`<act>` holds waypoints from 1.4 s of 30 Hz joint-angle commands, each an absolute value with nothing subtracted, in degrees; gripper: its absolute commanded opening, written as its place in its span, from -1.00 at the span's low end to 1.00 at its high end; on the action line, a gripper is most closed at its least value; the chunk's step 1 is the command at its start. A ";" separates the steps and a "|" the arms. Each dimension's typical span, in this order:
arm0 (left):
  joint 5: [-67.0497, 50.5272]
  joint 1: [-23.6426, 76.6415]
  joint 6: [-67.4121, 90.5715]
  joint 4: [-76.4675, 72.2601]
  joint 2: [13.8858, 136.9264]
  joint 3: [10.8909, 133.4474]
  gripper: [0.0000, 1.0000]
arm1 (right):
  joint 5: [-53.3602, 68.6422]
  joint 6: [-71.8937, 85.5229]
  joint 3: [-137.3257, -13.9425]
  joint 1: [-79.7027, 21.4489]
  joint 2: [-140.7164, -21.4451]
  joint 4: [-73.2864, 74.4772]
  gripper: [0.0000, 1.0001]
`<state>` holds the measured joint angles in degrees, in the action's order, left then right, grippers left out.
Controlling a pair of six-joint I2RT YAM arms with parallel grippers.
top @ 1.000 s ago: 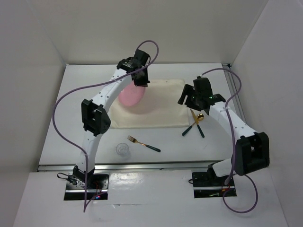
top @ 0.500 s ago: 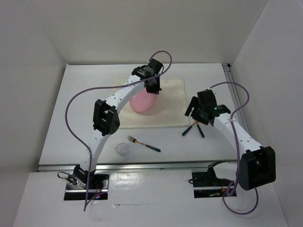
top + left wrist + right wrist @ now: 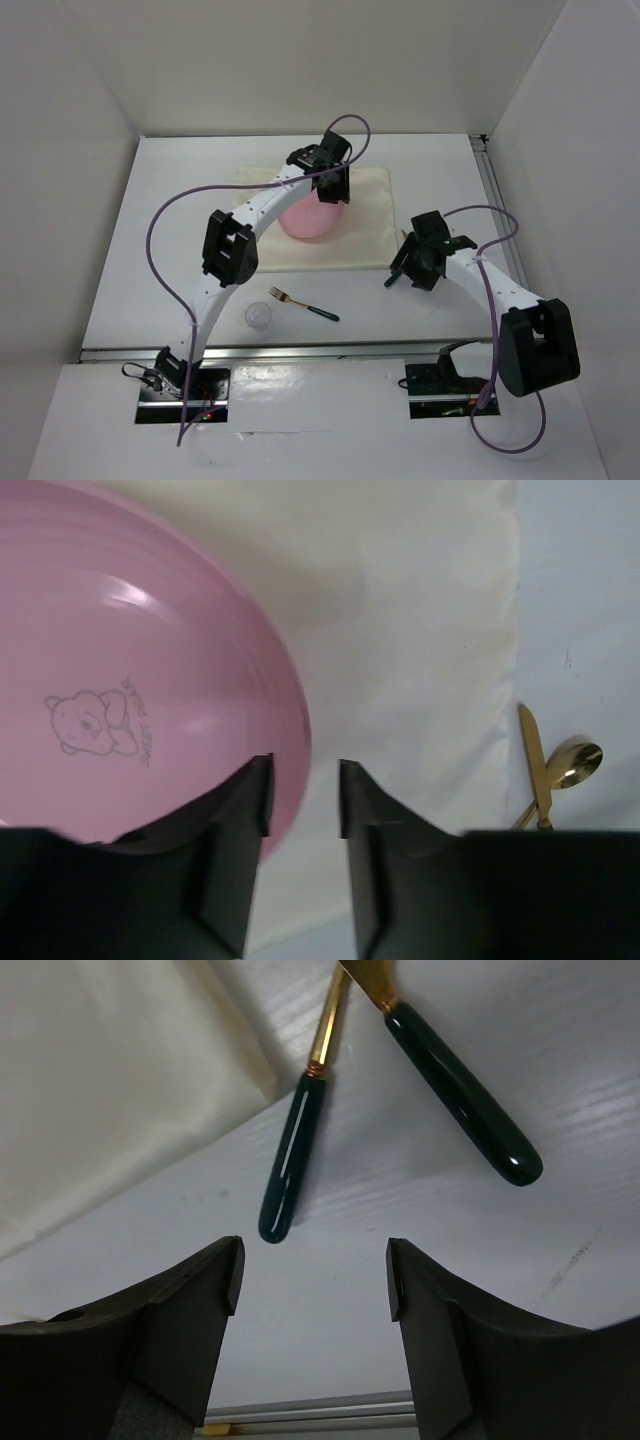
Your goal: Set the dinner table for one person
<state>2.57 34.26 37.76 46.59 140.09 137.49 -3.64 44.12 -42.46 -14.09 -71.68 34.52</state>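
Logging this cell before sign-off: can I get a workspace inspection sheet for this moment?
Surface: white dinner table, cream placemat on it.
Job's things: pink plate on placemat; fork, glass toward near edge; knife, spoon right of placemat.
Clutter: nothing seen.
Tools: left tool astride plate rim, grip unclear; right tool open, empty, near knife and spoon.
Cables: two purple cables looping above the table.
Surroundings: white walls, metal rails.

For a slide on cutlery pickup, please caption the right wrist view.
Open right hand hovers above two dark-handled utensils lying beside the cream placemat on the white table.
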 commanded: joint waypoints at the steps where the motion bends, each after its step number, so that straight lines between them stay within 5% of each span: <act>1: -1.14 36.39 38.23 43.42 141.42 137.29 0.05 | -5.08 47.11 -41.75 -13.19 -73.29 32.78 0.39; 3: -1.76 37.00 37.62 43.42 140.81 137.29 0.35 | -6.50 47.11 -43.24 -13.18 -73.83 32.78 0.37; 6: -1.76 37.52 37.09 45.00 138.18 136.06 0.41 | -12.20 45.97 -46.13 -13.18 -75.23 35.15 0.34; 25: 3.51 39.73 36.56 49.22 118.84 121.47 0.41 | -10.29 29.80 -46.41 -5.19 -84.29 27.69 0.34; 42: 5.19 39.73 36.56 51.33 119.36 122.43 0.36 | -7.12 28.56 -45.79 -5.19 -87.81 23.73 -0.66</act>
<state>4.23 39.53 37.54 50.92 119.70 120.68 -7.75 29.28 -46.50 -5.23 -88.27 26.00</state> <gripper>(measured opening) 0.684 0.266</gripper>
